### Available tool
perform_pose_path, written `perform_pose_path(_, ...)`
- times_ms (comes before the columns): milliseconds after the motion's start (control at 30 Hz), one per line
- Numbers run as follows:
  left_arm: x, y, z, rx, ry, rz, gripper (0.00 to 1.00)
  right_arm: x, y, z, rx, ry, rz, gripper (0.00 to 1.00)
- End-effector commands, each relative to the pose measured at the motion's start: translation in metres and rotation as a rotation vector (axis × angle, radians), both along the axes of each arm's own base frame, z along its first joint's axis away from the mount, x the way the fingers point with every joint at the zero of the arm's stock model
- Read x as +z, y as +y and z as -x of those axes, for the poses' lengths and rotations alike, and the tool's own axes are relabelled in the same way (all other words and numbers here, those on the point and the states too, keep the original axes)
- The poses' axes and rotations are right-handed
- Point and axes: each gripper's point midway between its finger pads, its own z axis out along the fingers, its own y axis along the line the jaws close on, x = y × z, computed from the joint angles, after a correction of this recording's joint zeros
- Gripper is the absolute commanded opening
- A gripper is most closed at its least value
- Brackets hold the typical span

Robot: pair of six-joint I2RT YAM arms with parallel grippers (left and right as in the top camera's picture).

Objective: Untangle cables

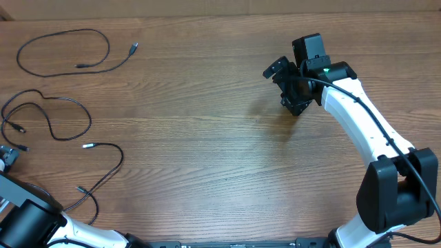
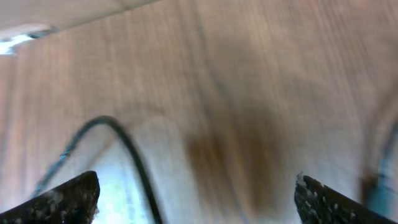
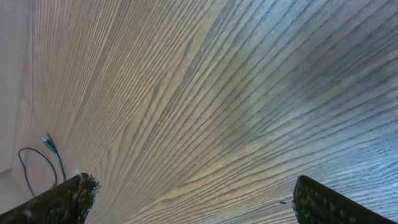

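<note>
Cables (image 1: 121, 155): you had three separate loops near the table's (image 1: 207, 151) left edge, open wood rightward. Left gripper (image 2: 196, 193), right gripper (image 3: 193, 193): fingers spread, gripping nothing. Left wrist showed cable close below.

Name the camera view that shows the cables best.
Overhead: the cables lie spread in loose loops at the table's left. The left wrist shows only two blurred stretches; the right wrist, a small loop and plug in its lower-left corner.
</note>
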Motion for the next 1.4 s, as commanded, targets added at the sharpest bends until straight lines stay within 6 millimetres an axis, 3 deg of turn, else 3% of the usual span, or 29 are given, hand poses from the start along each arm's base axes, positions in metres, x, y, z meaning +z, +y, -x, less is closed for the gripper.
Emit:
perform_pose_path(0,0.004,-0.017,-0.029,-0.113,-0.147,0.099,1.00,0.009,-0.004,-0.003,-0.004,-0.024,0.007,1.00)
perform_pose_path(133,0.001,-0.030,-0.037,-0.158,-0.184,0.164,0.79,0.009,-0.004,-0.003,-0.005,-0.025,0.006,1.00)
perform_pose_path(267,0.007,-0.028,-0.033,-0.166,-0.162,0.155,0.81,0.010,-0.002,-0.004,0.001,-0.025,-0.005,1.00)
perform_pose_path(467,0.014,-0.023,-0.027,-0.146,-0.135,0.131,0.73,0.009,-0.002,-0.003,0.001,-0.025,-0.004,1.00)
perform_pose_path(700,0.012,-0.020,-0.016,-0.112,-0.076,0.114,0.28,0.009,-0.002,-0.002,0.001,-0.020,-0.003,1.00)
perform_pose_path(733,0.010,-0.019,-0.013,-0.107,-0.061,0.111,0.25,0.009,-0.002,-0.002,0.001,-0.020,-0.003,1.00)
perform_pose_path(833,0.010,-0.013,0.003,-0.062,0.013,0.072,0.23,0.009,-0.002,-0.002,0.001,-0.020,-0.003,1.00)
perform_pose_path(933,0.020,0.001,0.022,0.006,0.111,-0.019,0.27,0.008,-0.002,-0.001,0.001,-0.013,-0.001,1.00)
perform_pose_path(1000,0.027,0.008,0.027,-0.027,0.182,-0.055,0.17,0.007,-0.003,0.000,0.001,-0.007,0.001,1.00)
perform_pose_path(1133,0.034,0.016,0.023,-0.059,0.192,-0.088,0.04,0.008,-0.003,-0.001,0.000,-0.011,0.000,1.00)
perform_pose_path(1367,0.049,0.034,0.010,-0.145,0.206,-0.183,0.04,0.008,-0.003,-0.001,0.000,-0.014,-0.001,1.00)
